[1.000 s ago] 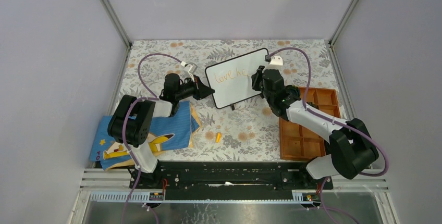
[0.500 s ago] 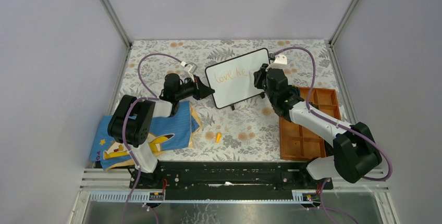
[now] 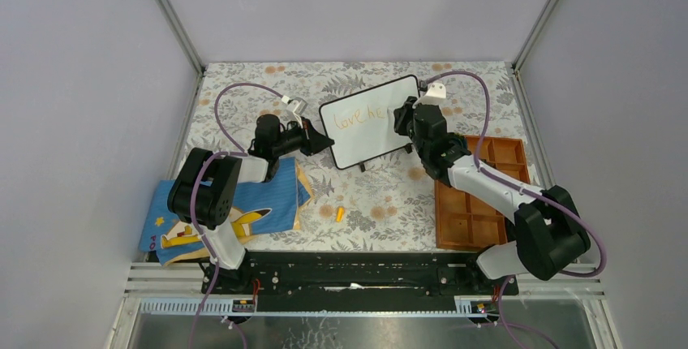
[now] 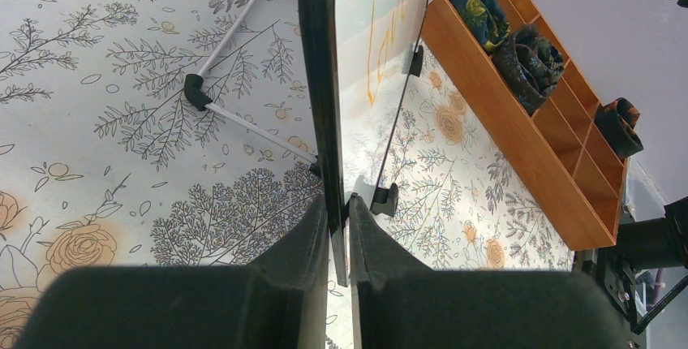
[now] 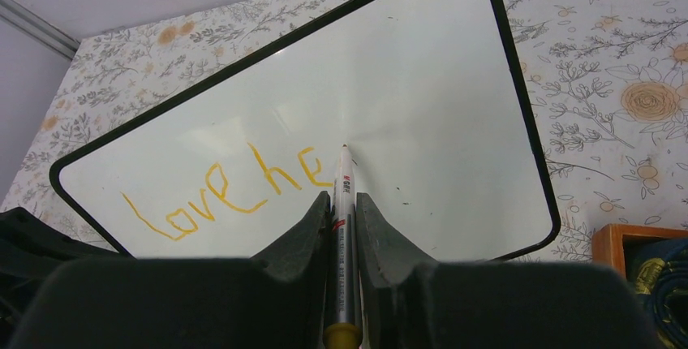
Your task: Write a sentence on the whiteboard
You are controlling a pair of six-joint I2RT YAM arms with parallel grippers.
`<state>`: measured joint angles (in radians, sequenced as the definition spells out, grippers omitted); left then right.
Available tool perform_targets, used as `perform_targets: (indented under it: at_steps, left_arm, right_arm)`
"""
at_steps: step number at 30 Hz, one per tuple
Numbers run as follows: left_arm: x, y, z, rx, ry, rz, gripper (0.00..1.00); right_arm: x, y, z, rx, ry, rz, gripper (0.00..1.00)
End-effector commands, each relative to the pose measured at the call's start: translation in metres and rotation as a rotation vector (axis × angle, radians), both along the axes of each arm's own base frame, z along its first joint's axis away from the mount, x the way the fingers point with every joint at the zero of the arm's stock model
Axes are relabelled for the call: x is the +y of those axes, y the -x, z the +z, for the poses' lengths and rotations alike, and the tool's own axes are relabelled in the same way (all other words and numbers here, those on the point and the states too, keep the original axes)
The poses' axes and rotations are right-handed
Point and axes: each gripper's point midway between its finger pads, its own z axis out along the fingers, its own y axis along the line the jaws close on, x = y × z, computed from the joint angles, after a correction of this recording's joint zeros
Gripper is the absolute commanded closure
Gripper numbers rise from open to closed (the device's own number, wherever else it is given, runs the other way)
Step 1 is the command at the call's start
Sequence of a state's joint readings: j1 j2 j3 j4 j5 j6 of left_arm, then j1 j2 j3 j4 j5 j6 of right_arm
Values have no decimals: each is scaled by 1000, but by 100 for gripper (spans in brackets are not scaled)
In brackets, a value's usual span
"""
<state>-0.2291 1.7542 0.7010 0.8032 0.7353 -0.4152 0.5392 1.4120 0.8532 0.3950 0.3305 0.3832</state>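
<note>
Whiteboard (image 3: 369,134) stands tilted on the worktop (image 3: 389,195), one edge clamped in the left claw (image 4: 339,219). Its sentence (image 5: 235,191) counts two orange words, "love he". Right claw (image 5: 343,200) grips one marker (image 5: 344,235), tip at the board just right of the last letter.

Setting: robot test cell in a lab; plain grey panel walls (image 3: 81,122) on three sides, joined by aluminium corner posts (image 3: 174,20); left arm (image 3: 212,187) and right arm (image 3: 487,185) bolted to a black base rail (image 3: 349,272); purple cables (image 3: 217,109) looped in the open; floral tablecloth (image 3: 381,195) with staged props: whiteboard (image 3: 369,134), wooden compartment tray (image 3: 466,219).
</note>
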Motion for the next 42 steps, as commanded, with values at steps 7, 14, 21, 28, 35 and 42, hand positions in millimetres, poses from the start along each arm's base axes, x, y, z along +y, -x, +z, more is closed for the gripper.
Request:
perform_targets:
  at_steps: [7, 14, 21, 28, 35, 42]
  left_arm:
    - [3, 4, -21, 40, -68, 11, 100]
    - [3, 4, -22, 42, -70, 9, 100]
    - [3, 4, -22, 42, -70, 10, 100]
    - [2, 4, -22, 44, -71, 11, 100]
    - [2, 5, -23, 45, -74, 12, 100]
    - [2, 5, -23, 44, -77, 12, 100]
  right_arm:
    - [2, -20, 33, -84, -53, -29, 100]
    - [8, -22, 31, -78, -51, -7, 100]
    - [13, -19, 25, -58, -47, 28, 100]
    - [13, -13, 11, -21, -32, 45, 100]
    - [10, -8, 4, 3, -23, 43, 100]
    - [9, -4, 3, 11, -20, 51, 100]
